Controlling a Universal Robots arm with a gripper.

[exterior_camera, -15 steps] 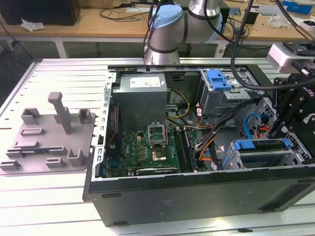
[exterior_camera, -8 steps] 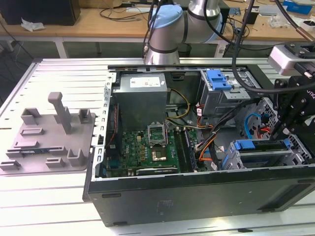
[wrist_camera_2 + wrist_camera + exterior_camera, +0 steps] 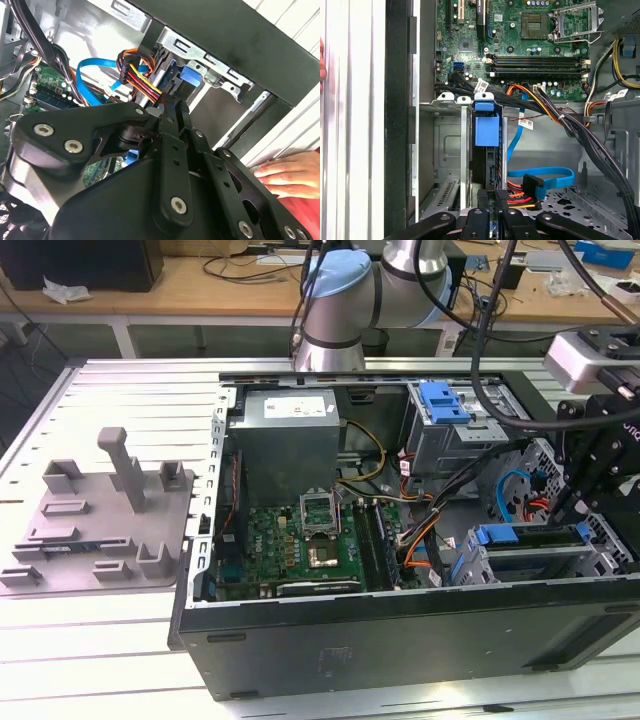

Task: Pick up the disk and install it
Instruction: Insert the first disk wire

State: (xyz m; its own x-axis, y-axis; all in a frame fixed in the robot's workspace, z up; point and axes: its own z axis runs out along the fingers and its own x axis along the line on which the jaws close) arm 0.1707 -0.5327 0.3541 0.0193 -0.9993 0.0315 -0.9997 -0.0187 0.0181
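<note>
My black gripper [image 3: 494,200] hangs inside an open black computer case [image 3: 400,640]; it is clamped. Just ahead of it, the flat disk in its bright blue plastic carrier [image 3: 486,131] stands on edge in a slot of the grey metal drive cage [image 3: 445,150].
</note>
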